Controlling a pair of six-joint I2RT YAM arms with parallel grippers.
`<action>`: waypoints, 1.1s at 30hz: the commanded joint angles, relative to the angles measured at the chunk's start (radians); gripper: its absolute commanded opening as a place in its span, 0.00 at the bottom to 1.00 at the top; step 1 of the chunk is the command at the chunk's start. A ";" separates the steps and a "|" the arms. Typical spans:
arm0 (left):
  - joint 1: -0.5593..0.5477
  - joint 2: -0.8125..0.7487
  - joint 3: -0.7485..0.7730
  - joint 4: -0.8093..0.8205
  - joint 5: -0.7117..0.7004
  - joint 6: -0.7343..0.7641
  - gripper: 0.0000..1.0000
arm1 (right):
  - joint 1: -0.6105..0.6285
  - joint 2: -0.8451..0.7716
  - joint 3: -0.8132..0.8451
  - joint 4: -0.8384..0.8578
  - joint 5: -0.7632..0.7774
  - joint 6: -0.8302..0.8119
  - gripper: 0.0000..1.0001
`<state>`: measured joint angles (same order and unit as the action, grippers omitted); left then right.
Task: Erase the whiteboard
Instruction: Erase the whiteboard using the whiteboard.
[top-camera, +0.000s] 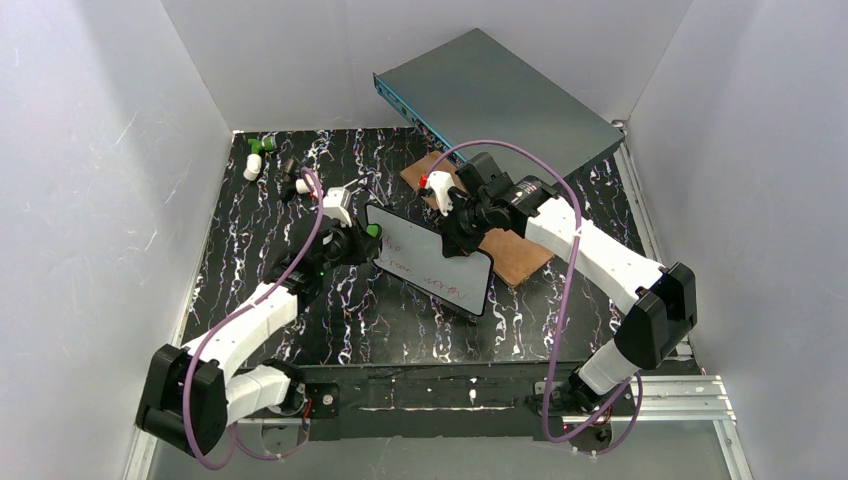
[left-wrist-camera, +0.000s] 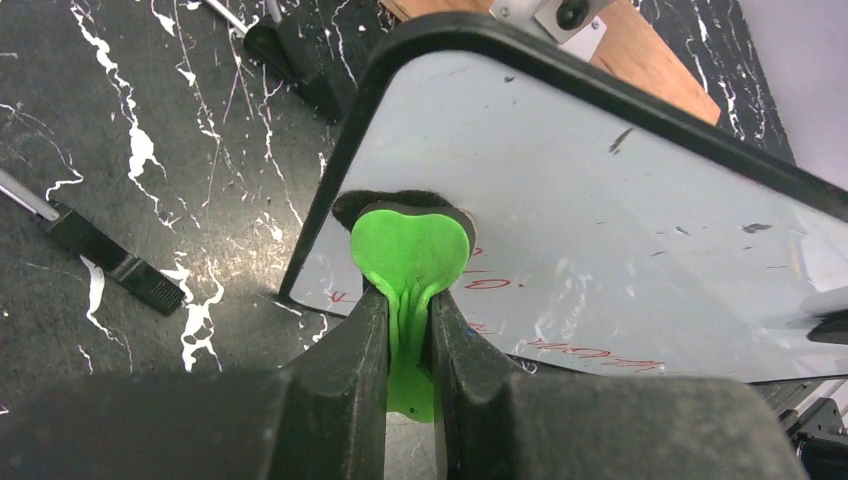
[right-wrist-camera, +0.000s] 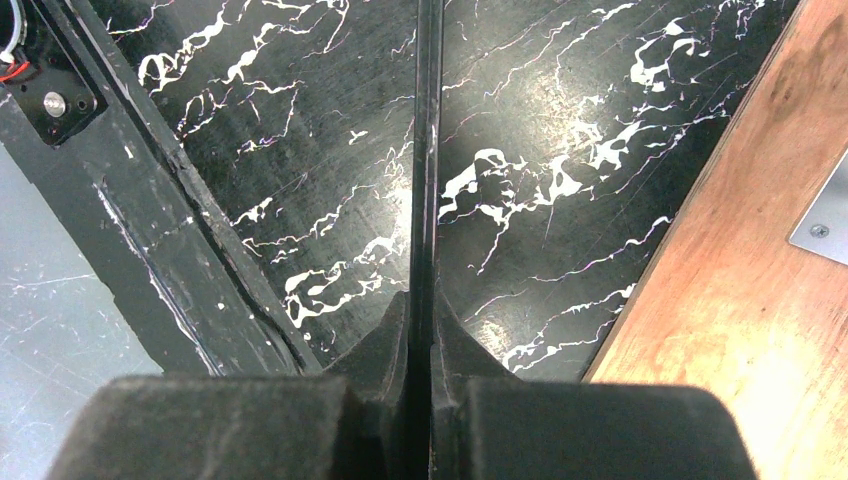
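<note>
The whiteboard is held tilted off the black marbled table, with red handwriting on its face. My right gripper is shut on its far long edge; in the right wrist view the board's thin black rim runs edge-on between the closed fingers of that gripper. My left gripper is shut on a green eraser. In the left wrist view this gripper presses the eraser, with its dark felt pad, against the board near its left corner. Red writing shows below and right of the eraser.
A grey-teal metal box leans at the back. A brown wooden plank lies under the right arm and shows in the right wrist view. Green-and-white pipe-like pieces lie back left. Metal rods with black ends lie left of the board.
</note>
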<state>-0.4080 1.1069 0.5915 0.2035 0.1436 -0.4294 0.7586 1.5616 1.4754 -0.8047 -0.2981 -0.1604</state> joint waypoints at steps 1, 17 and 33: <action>0.000 -0.021 0.048 0.061 0.022 0.027 0.00 | 0.045 0.000 0.006 -0.045 -0.222 -0.040 0.01; -0.007 0.162 -0.079 0.158 0.112 -0.003 0.00 | 0.046 0.013 0.013 -0.053 -0.225 -0.041 0.01; -0.008 -0.004 0.136 -0.051 0.112 0.063 0.00 | 0.048 0.023 0.018 -0.056 -0.226 -0.042 0.01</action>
<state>-0.4107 1.1507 0.6365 0.1162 0.2443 -0.3996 0.7582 1.5692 1.4754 -0.7956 -0.2996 -0.1818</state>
